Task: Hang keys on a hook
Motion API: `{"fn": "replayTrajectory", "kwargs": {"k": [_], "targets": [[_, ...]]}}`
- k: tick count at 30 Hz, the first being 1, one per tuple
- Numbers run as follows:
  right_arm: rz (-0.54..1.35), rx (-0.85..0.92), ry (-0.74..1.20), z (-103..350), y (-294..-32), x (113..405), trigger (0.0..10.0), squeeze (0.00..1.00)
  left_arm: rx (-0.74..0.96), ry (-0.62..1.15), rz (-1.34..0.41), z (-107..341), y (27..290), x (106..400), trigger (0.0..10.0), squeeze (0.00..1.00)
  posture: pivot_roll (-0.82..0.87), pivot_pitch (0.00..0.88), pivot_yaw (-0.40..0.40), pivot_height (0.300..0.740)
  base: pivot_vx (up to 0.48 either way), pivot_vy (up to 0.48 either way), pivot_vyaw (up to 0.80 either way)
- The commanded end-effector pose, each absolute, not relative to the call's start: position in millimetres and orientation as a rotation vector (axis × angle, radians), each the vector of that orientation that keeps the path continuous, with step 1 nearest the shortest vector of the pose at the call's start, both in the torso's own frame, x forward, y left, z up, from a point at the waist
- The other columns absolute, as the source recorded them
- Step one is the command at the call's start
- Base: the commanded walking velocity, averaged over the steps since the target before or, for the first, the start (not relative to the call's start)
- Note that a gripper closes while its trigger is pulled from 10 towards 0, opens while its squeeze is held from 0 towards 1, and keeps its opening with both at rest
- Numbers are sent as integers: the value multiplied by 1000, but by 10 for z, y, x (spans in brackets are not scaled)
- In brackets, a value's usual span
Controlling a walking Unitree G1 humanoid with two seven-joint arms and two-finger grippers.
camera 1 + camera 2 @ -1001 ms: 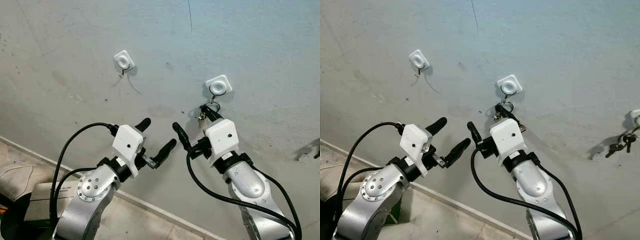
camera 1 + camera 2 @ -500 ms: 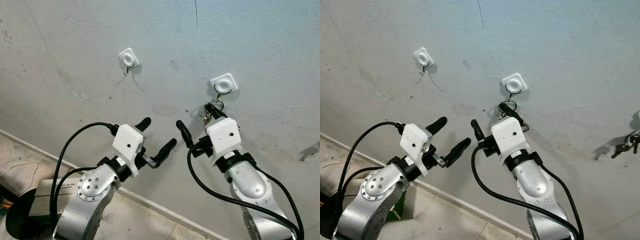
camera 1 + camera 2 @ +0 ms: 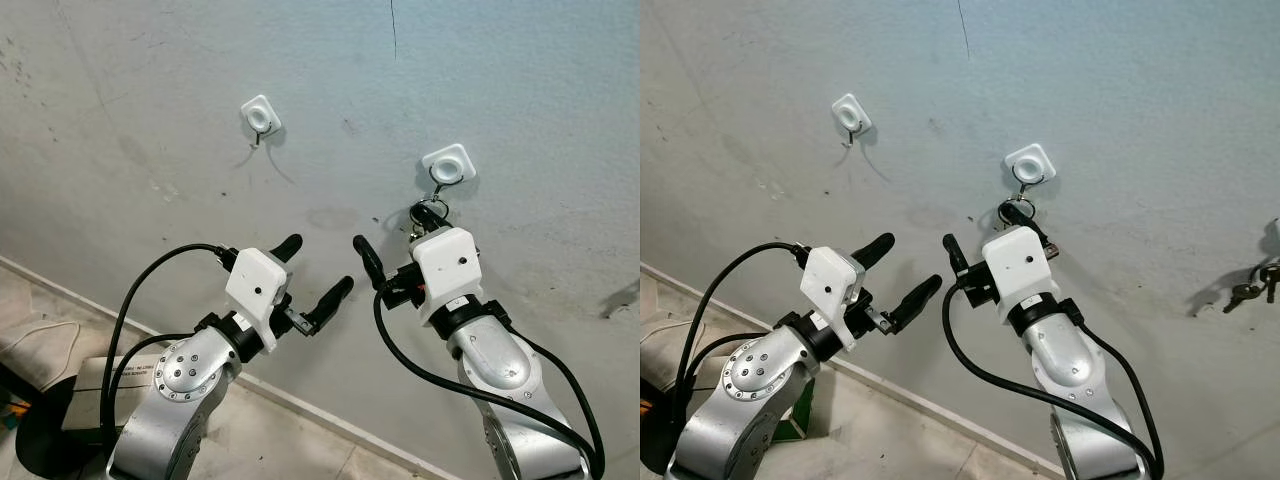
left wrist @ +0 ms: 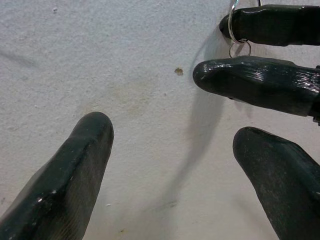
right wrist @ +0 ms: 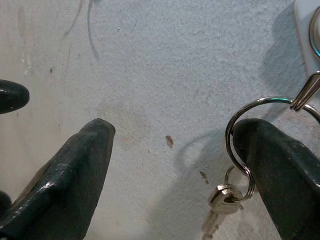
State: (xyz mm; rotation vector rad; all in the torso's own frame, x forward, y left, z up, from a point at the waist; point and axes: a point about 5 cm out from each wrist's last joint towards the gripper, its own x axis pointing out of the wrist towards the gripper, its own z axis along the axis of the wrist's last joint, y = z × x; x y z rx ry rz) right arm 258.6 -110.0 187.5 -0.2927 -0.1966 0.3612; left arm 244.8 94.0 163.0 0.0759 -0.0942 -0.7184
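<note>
A white square hook plate (image 3: 447,163) is stuck to the grey wall, with a small metal hook (image 5: 306,91) under it. My right gripper (image 3: 393,228) is open just below it. A silver key ring (image 5: 260,99) is looped around its far finger (image 5: 280,170), and a small key (image 5: 220,196) dangles from the ring against the wall. The ring's top meets the hook's tip; I cannot tell whether it is caught on it. My left gripper (image 3: 318,264) is open and holds nothing, a little to the left of the right one and pointing at the wall.
A second white hook (image 3: 260,113) sits bare, higher on the wall to the left. Another bunch of keys (image 3: 1245,292) hangs at the far right. A baseboard (image 3: 90,315) runs along the floor, with a box (image 3: 85,392) at the lower left.
My right gripper has stayed in place, keeping the key ring up against the hook. The view has shifted slightly. The left arm has not moved.
</note>
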Motion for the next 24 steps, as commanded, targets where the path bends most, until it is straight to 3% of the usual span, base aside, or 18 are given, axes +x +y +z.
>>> {"fn": "replayTrajectory", "kwargs": {"k": [1, 13, 24], "targets": [[146, -324, -335, 2222, -1408, 2688, 10000, 0, 93, -91, -715, 1629, 952, 2465, 10000, 0, 61, 36, 20, 740, 0, 0, 0], [62, -372, -360, 2284, -1457, 2762, 10000, 0, 94, -89, -709, 1625, 951, 2465, 10000, 0, 66, 38, 18, 740, 0, 0, 0], [186, -295, -317, 2206, -1294, 2766, 10000, 0, 104, -92, -690, 1619, 965, 2476, 10000, 0, 66, 39, 18, 740, 0, 0, 0]]}}
